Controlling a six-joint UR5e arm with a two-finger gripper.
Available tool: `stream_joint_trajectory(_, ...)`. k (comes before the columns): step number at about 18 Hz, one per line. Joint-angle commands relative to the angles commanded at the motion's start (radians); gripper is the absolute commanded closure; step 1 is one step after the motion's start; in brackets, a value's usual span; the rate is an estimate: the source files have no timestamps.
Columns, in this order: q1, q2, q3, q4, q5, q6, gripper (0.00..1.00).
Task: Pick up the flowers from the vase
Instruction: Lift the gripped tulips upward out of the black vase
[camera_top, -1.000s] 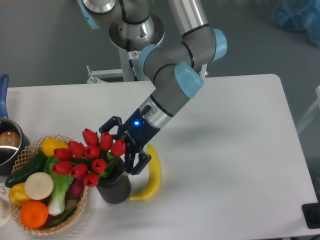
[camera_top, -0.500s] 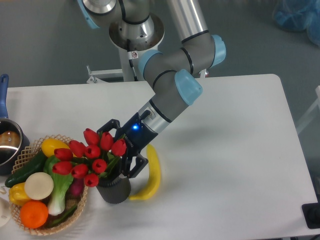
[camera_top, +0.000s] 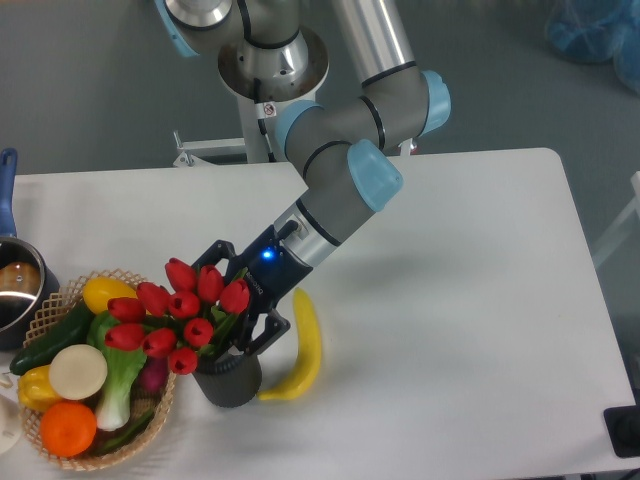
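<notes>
risk as i read it: gripper (camera_top: 232, 306), jaws spread wide astride the flowers (camera_top: 180, 312) standing in the vase (camera_top: 228, 377), may clamp buds not stems, or topple the vase against the banana (camera_top: 303, 350).

White table (camera_top: 450, 300), fixed overhead view. Flowers (camera_top: 180, 315): red tulip buds with green leaves, standing in the vase (camera_top: 229, 378), a dark cylinder near the front edge. Gripper (camera_top: 232, 310): black, blue light lit, fingers spread either side of the bouquet just above the vase rim; contact with the stems cannot be made out. Banana (camera_top: 303, 350): yellow, lying just right of the vase. Wicker basket (camera_top: 150, 425): left of the vase, holding mixed produce. Pot (camera_top: 15, 290): blue handle, at far left edge.
</notes>
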Motion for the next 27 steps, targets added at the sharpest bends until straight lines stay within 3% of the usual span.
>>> stream_joint_trajectory(5, 0.003, 0.002, 0.0, 0.0, -0.002, -0.002, 0.6)
stream_joint_trajectory(11, 0.011, 0.006, 0.002, 0.0, -0.021, -0.003, 0.61)
stream_joint_trajectory(12, 0.011, 0.008, 0.0, 0.0, -0.04, -0.008, 0.68)
stream_joint_trajectory(27, 0.133, 0.061, 0.011, 0.0, -0.261, -0.08, 0.61)
